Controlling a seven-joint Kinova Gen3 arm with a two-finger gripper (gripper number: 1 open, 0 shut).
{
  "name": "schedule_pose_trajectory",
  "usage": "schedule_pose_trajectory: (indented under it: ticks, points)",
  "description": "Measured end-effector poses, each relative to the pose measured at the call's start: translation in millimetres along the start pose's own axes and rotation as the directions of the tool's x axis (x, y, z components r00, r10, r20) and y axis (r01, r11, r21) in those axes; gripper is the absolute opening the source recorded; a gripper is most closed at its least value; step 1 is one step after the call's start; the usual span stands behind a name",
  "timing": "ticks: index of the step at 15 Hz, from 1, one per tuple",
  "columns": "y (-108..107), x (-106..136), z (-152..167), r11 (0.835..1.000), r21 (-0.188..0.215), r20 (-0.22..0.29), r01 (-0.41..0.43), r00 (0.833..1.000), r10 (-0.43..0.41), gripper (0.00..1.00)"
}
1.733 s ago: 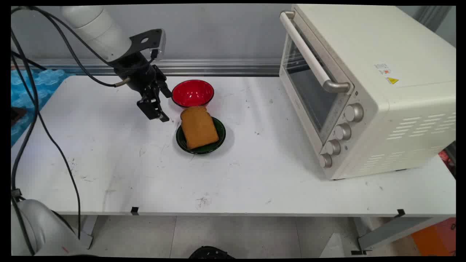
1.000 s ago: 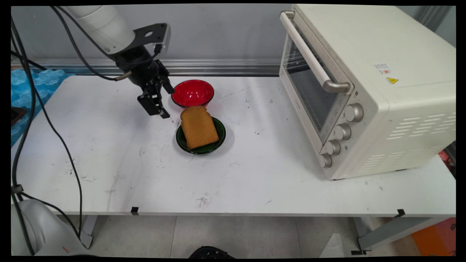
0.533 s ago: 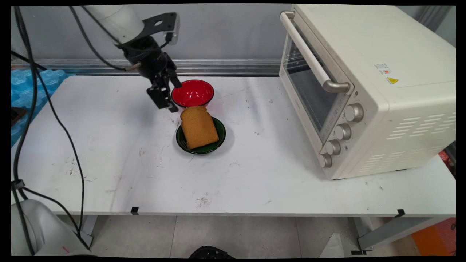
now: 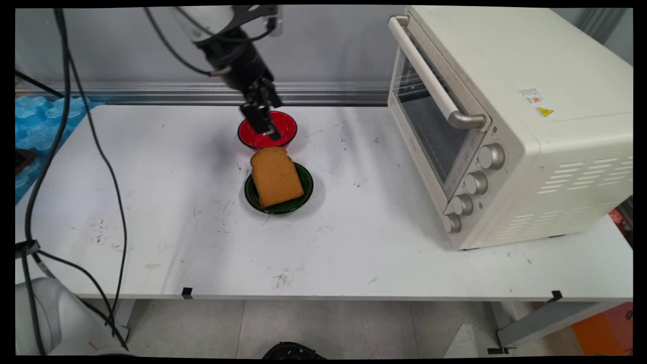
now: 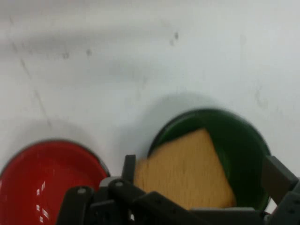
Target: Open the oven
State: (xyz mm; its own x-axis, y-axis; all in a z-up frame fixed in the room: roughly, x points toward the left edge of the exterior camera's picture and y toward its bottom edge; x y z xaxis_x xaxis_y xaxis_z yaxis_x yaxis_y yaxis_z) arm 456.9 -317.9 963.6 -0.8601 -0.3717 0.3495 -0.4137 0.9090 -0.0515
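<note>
Tool (image 4: 268,124) of mine hangs wide open and empty above the red bowl (image 4: 280,126), toward the tabletop's (image 4: 151,202) far edge. Dropping carelessly, I could clip its rim or nudge the toast (image 4: 275,177) off the green bowl (image 4: 306,189).

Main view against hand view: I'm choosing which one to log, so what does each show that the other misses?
Only the main view shows the cream toaster oven with its door shut, the hanging black cables, and the white table's front edge. Only the hand view shows the black pincer from behind, its fingers spread wide either side of the bread. Both show the slice of brown toast lying in the round dark green bowl, with the round red bowl, nothing in it, beside them.
</note>
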Motion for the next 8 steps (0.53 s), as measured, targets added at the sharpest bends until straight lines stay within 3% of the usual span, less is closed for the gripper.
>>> schedule_pose_trajectory:
  ticks: [8]
  points:
    - [-17.2,67.5,-2.7,1.0,0.013,-0.094,-0.007,0.996,0.009,1.0]
